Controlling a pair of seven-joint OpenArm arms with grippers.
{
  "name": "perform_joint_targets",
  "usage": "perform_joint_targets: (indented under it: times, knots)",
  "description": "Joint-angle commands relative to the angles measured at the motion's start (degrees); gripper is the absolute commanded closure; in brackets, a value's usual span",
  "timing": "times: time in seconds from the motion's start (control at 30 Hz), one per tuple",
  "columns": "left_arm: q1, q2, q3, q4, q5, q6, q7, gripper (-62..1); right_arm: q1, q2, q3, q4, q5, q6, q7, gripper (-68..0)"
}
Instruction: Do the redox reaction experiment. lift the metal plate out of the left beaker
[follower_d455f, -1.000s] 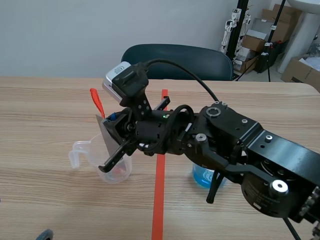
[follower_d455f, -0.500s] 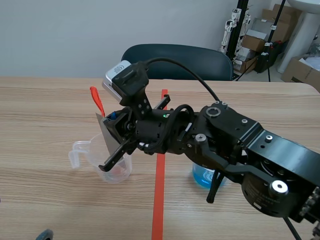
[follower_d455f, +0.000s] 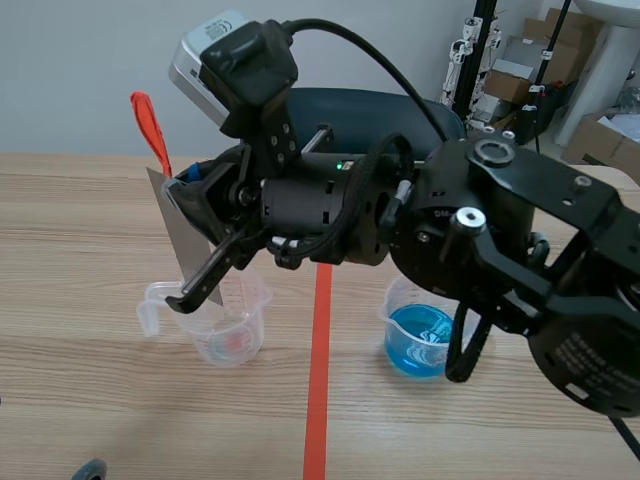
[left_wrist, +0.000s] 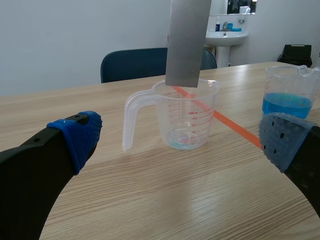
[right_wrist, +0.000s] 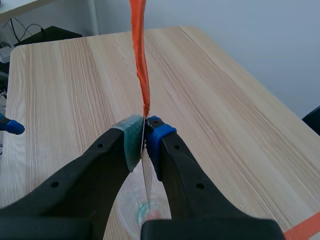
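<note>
The grey metal plate (follower_d455f: 182, 232) with an orange tag (follower_d455f: 150, 122) on top hangs over the clear left beaker (follower_d455f: 225, 325), its lower edge at about rim level. My right gripper (follower_d455f: 190, 190), reaching across from the right, is shut on the plate's top. The right wrist view shows the plate (right_wrist: 145, 172) edge-on between the pads of that gripper (right_wrist: 144, 132), with the beaker (right_wrist: 145, 216) below. My left gripper (left_wrist: 180, 137) is open and low, facing the beaker (left_wrist: 187, 117) and the plate (left_wrist: 186, 40) above it.
A second beaker with blue liquid (follower_d455f: 420, 338) stands right of the orange tape line (follower_d455f: 318, 380); it also shows beside my left gripper's right finger (left_wrist: 291, 97). A dark chair (follower_d455f: 400, 125) stands behind the table.
My right gripper has risen and shifted slightly left with the plate, drawing it up out of the left beaker. The blue beaker is now less hidden by the arm.
</note>
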Motion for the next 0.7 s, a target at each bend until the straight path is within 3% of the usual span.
perform_joint_targets:
  times: [0.0,0.37,0.67]
  knots:
    - [0.7,-0.5,-0.2,0.4,-0.2,0.1,-1.0,-62.3,1.3,0.3,1.0,0.8,2.2,-0.4,-0.3,-0.4]
    - [0.7,-0.5,-0.2,0.4,-0.2,0.1,-1.0,-62.3,7.3,2.9,4.0,4.1,13.0,-0.3,-8.3,-0.4]
    - [0.7,-0.5,-0.2,0.4,-0.2,0.1,-1.0,-62.3,12.2,5.2,4.0,4.1,20.1,-0.1,-9.0,-0.4]
